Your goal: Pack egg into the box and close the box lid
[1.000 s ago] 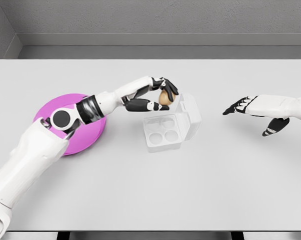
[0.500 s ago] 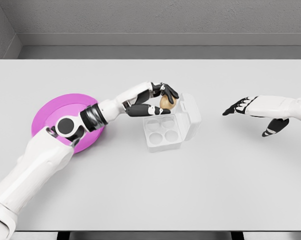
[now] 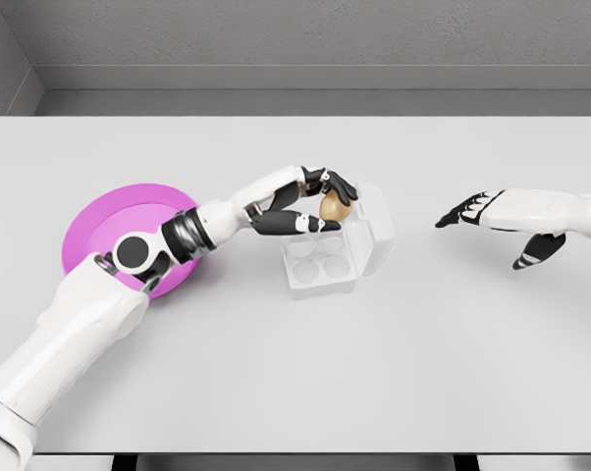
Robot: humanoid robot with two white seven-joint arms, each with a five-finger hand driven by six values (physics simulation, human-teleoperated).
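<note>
A tan egg [image 3: 334, 207] is pinched in my left hand [image 3: 327, 204], which is shut on it just above the far cells of the clear egg box [image 3: 321, 263]. The box sits mid-table with four round cells. Its transparent lid [image 3: 376, 224] stands open, tilted back to the right. My right hand [image 3: 487, 222] hovers over the table to the right of the box, fingers spread and holding nothing.
A flat magenta plate [image 3: 94, 225] lies at the left, partly under my left forearm. The white table [image 3: 295, 373] has its front edge near the bottom of the view. A grey wall runs behind it.
My left hand has carried the egg slightly right and down, closer to the box cells. The left elbow has shifted right, uncovering more plate. The right hand has barely moved.
</note>
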